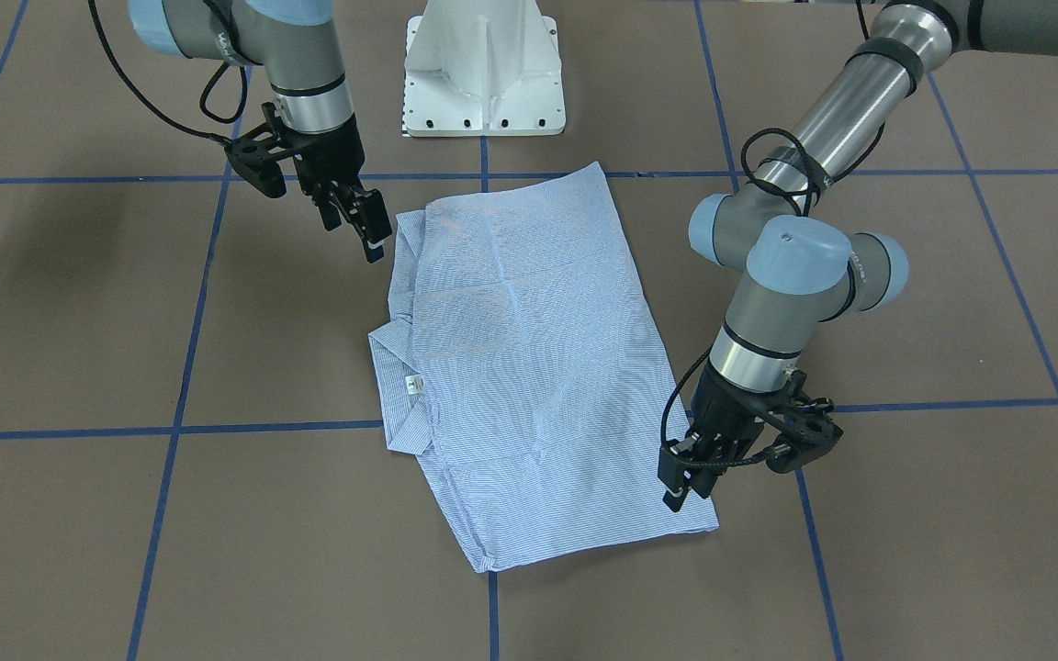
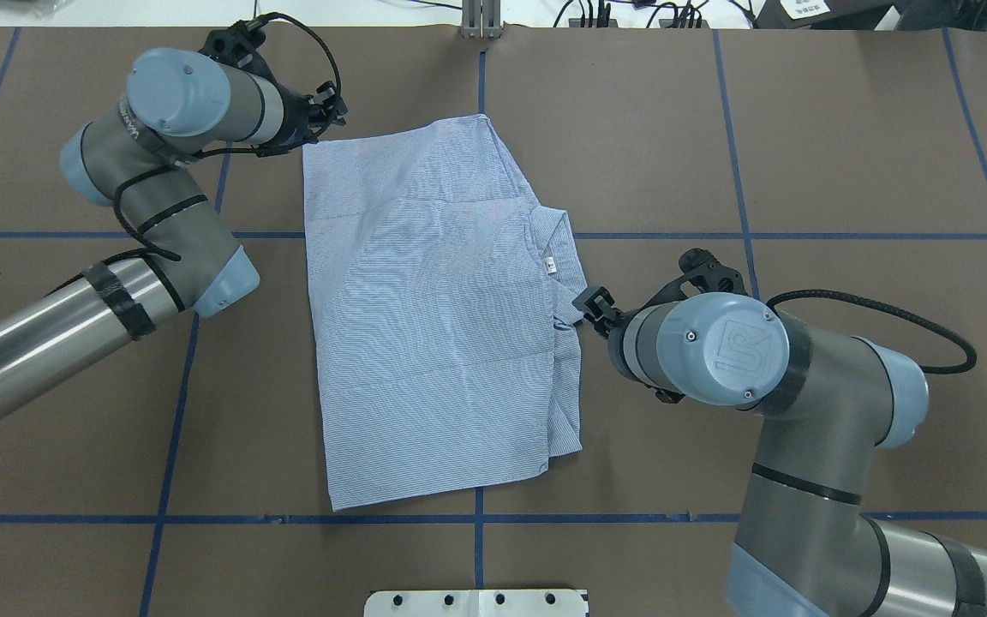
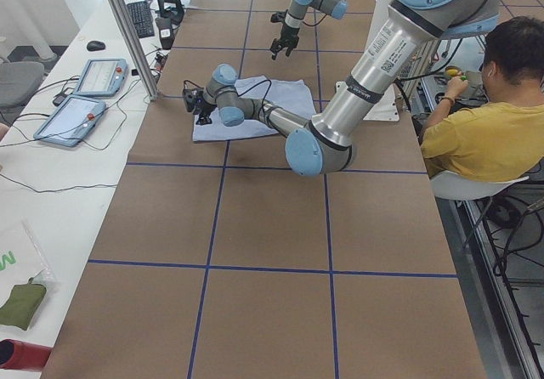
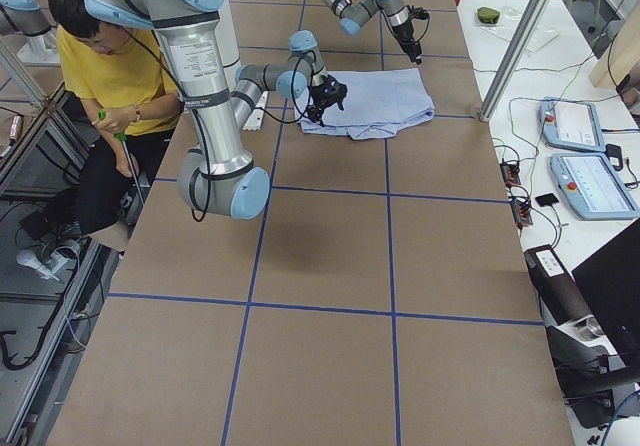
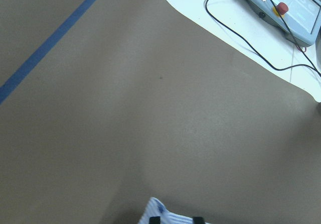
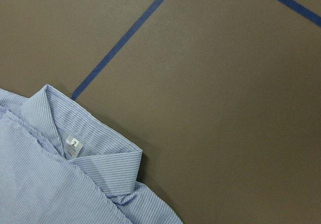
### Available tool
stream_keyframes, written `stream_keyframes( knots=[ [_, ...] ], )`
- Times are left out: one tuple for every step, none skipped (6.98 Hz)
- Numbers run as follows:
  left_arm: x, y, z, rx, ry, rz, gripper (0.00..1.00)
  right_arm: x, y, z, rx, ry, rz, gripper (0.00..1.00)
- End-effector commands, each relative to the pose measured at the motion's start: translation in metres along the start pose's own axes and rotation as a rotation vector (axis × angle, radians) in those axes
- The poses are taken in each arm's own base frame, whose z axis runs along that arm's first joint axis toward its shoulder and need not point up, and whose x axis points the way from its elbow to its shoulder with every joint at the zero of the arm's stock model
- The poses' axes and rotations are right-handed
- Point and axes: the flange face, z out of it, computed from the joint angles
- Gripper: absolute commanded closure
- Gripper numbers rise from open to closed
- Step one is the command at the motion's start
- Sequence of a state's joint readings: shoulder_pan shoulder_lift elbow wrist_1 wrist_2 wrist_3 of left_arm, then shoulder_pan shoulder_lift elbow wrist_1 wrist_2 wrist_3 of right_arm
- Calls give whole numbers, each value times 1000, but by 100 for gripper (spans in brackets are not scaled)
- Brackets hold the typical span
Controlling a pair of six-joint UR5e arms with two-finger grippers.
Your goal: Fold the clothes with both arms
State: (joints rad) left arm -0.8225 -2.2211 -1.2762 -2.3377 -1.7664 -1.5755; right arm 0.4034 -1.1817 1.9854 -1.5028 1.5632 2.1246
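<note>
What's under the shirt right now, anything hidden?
The shirt lies flat on the brown table, and blue tape lines run beneath it. Its collar sticks out at one edge. Sleeves and buttons are folded out of sight; anything else beneath is covered.

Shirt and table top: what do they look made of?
The shirt looks like thin woven fabric, probably cotton or a blend, matte: fine white stripes, soft creases, a stiffer collar. The table top is a flat, matte brown sheet, perhaps paper or board; the exact material is unclear. Its grid lines look like blue tape.
</note>
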Motion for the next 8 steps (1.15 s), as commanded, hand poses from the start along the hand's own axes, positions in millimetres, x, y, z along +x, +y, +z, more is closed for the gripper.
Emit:
stream_keyframes(
  knots=[
    [-18,14,-67,-46,19,0,6,11,37,7,-34,-22,41,0],
    [-15,15,-71,-46,2,-4,6,34,76,14,-5,-43,96,0],
    [-15,16,-71,-46,0,-3,6,45,98,15,8,-67,143,0],
    [-16,15,-71,-43,1,-4,6,59,120,18,-5,-56,186,0],
    [-15,15,-72,-43,2,-5,6,68,135,19,17,-86,223,0],
    [-16,15,-71,-42,1,-5,6,71,139,22,28,-92,227,0],
    [-17,14,-71,-40,-1,-6,6,74,144,31,36,-82,223,0],
    [-17,14,-71,-40,-1,-7,6,78,147,38,42,-70,210,0]
  ],
)
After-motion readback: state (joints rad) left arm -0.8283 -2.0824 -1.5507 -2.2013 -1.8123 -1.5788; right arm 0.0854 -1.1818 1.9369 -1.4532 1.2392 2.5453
